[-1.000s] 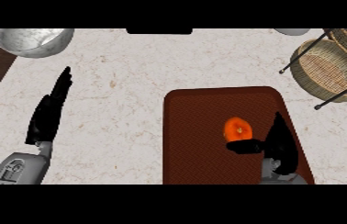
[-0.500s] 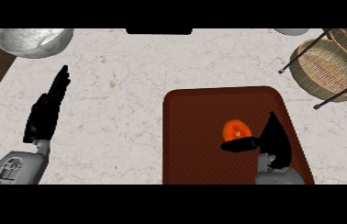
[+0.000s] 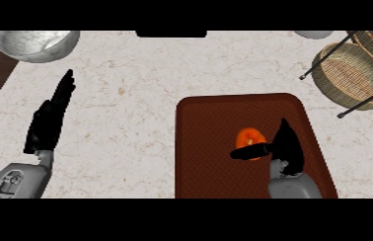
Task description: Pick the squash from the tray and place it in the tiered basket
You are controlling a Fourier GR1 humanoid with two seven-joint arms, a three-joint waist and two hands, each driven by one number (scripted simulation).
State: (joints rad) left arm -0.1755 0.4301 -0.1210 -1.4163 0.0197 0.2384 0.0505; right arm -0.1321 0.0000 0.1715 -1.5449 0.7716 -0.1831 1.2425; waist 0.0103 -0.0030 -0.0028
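The squash [image 3: 249, 139], orange, is seen lying on the dark brown tray [image 3: 211, 151], at about the tray's centre. The right hand [image 3: 282, 145] is placed over the tray just beside the squash on its right side; its thumb is stretched across the lower edge of the squash, approx. touching it, while the fingers are pointed up and held straight, not curled round the fruit, so nothing is gripped. The left hand [image 3: 51, 117] is held open at the view's left over the pale marble counter [image 3: 131, 87], fingers straight and pointing up, well apart from the tray. The tiered basket [image 3: 348, 72], wicker w/ dark wire legs, is set at the upper right, near the tray's far right corner but not touching it. A metal bowl [image 3: 36, 43] is seen at the upper left corner, partly cut off by the view's edge
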